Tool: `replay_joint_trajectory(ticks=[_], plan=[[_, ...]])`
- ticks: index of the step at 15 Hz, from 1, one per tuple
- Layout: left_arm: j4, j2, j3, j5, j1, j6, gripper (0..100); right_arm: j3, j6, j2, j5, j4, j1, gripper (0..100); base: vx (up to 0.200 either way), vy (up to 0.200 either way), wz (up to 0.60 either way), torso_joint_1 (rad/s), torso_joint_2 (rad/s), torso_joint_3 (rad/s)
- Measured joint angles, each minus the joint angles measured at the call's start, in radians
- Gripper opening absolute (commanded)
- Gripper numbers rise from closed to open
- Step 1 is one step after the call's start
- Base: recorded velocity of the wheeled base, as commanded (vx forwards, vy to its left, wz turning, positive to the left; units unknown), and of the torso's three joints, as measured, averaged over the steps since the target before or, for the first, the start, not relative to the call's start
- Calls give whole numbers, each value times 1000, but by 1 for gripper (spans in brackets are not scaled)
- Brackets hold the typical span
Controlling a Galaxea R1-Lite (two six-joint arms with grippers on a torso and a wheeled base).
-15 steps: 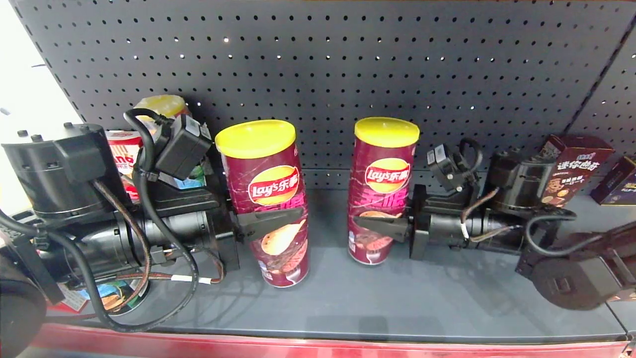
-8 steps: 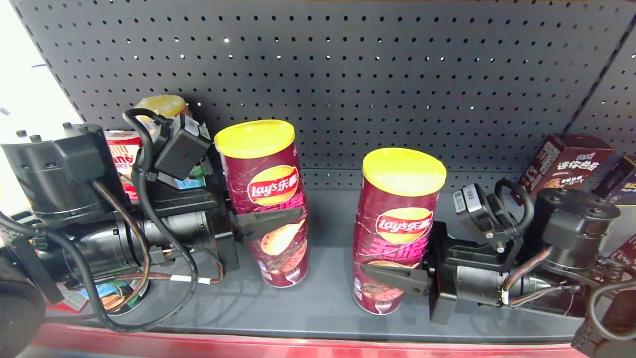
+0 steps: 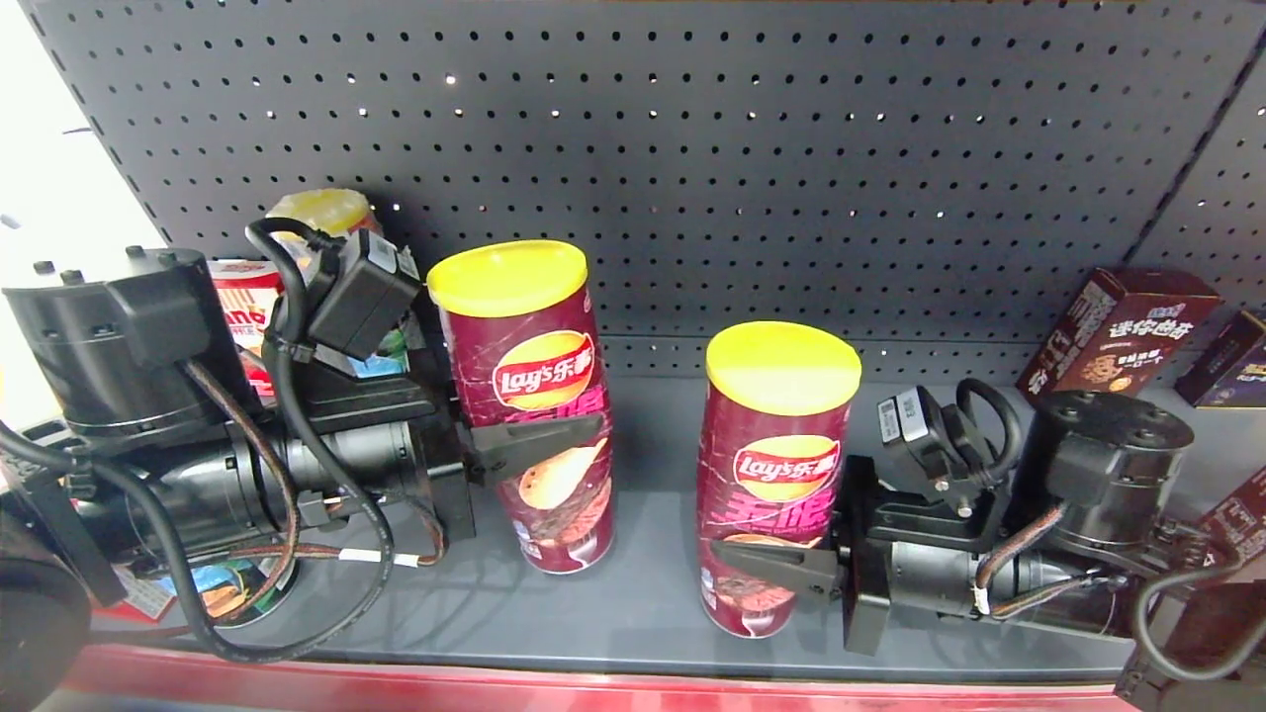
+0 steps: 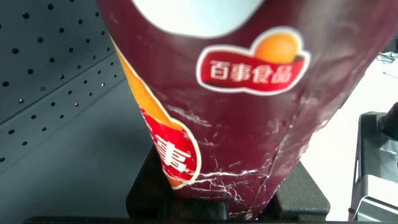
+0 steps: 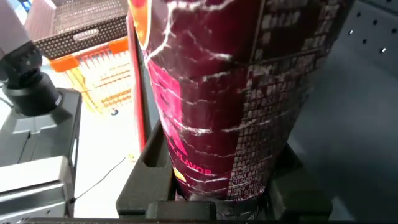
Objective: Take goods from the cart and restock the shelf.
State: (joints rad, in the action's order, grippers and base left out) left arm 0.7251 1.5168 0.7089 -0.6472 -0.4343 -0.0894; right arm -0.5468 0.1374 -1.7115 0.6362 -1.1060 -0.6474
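Note:
Two maroon chip cans with yellow lids stand upright on the grey shelf [image 3: 653, 593]. The left can [image 3: 529, 396] is held around its middle by my left gripper [image 3: 539, 445], which comes in from the left and is shut on it. The right can [image 3: 771, 475] is near the shelf's front edge, with my right gripper [image 3: 767, 569] shut on its lower part from the right. The left wrist view has the left can [image 4: 249, 106] close up between the jaws. The right wrist view has the right can [image 5: 236, 93] likewise.
A dark pegboard [image 3: 692, 148] backs the shelf. Snack packs and a yellow-lidded can [image 3: 321, 213] crowd the far left behind my left arm. Brown boxes [image 3: 1128, 331] stand at the back right. An orange cart basket [image 5: 93, 56] is on the floor below.
My right gripper has pulled its can from the back of the shelf toward the front edge, then shifted it slightly left. The left arm and its can have stayed put.

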Motion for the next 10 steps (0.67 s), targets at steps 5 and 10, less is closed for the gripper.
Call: replay_joint_trajectory(ticks=[5, 10], plan=[[0, 0, -2, 0, 0, 0, 0, 1, 0, -40, -1, -53, 1, 100, 0, 0, 0, 0, 0, 0], [-1, 2, -3, 0, 0, -1, 0, 22, 3, -34, -2, -56, 14, 100, 0, 0, 0, 0, 0, 0]])
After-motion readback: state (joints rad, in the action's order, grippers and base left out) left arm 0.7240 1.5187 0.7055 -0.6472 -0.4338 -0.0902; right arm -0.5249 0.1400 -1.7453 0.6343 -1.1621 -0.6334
